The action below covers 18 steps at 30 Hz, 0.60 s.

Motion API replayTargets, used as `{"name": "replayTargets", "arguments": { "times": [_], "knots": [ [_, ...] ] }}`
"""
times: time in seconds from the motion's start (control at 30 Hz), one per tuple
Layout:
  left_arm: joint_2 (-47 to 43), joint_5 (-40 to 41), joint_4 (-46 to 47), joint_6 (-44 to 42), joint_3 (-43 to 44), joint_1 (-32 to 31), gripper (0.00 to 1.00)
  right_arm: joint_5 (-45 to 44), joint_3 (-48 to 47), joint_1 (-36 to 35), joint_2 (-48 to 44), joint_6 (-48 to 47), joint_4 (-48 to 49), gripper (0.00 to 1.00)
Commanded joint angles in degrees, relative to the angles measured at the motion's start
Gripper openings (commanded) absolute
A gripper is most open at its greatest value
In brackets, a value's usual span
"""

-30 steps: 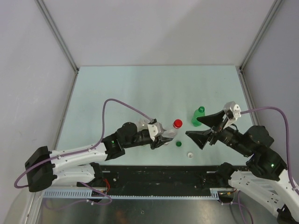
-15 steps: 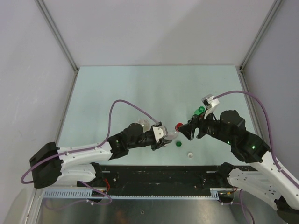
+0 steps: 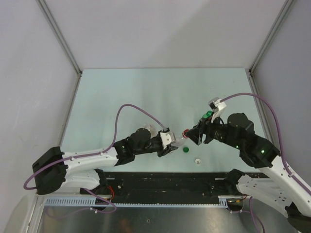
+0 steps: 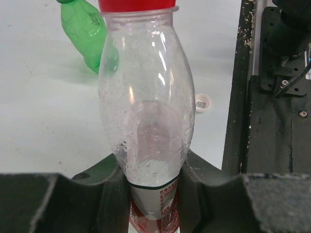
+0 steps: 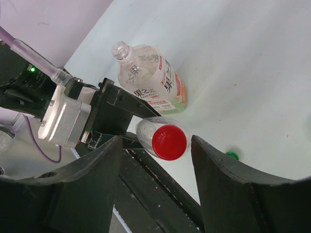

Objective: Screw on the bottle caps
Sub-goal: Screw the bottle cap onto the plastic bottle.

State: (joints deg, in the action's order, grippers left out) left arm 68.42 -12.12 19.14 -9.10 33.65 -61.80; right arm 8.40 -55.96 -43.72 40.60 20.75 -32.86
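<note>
My left gripper (image 4: 153, 187) is shut on the labelled lower body of the small clear bottle (image 4: 146, 107), holding it tilted off the table. The red cap (image 5: 169, 142) sits on this bottle's neck. My right gripper (image 5: 155, 145) is open, one finger on each side of the red cap with a gap both sides. In the top view the right gripper (image 3: 192, 135) meets the red cap (image 3: 185, 132) just right of the left gripper (image 3: 171, 144). The green cap (image 3: 185, 149) and the white cap (image 3: 198, 160) lie loose on the table near the front edge.
The wider orange-labelled bottle (image 5: 150, 80) stands upright, uncapped, behind the left gripper. The green bottle (image 4: 85, 29) lies further back, partly hidden under the right arm in the top view. A black rail (image 3: 165, 182) runs along the table's near edge.
My right arm swung left from beside the green bottle to the red cap, and its jaws narrowed around the cap. My left arm lowered the bottle slightly.
</note>
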Motion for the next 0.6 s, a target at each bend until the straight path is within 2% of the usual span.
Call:
{"name": "replayTargets", "arguments": {
  "times": [0.0,0.3,0.43,0.57],
  "knots": [
    [-0.3,0.7,1.1,-1.3,1.8,0.2,0.19,-0.4,-2.2,-0.3,1.1,-0.7,-0.8,0.63],
    [-0.4,0.4,0.9,-0.9,2.1,0.2,0.19,-1.2,-2.3,-0.2,3.0,-1.6,-1.5,0.60],
    [-0.5,0.0,0.8,-0.7,2.3,0.2,0.19,-1.5,-2.2,-0.3,3.3,-1.7,-2.0,0.55],
    [-0.7,-0.2,0.7,-0.6,2.3,0.2,0.19,-1.5,-2.2,-0.3,3.8,-1.8,-2.3,0.53]
  ]
}}
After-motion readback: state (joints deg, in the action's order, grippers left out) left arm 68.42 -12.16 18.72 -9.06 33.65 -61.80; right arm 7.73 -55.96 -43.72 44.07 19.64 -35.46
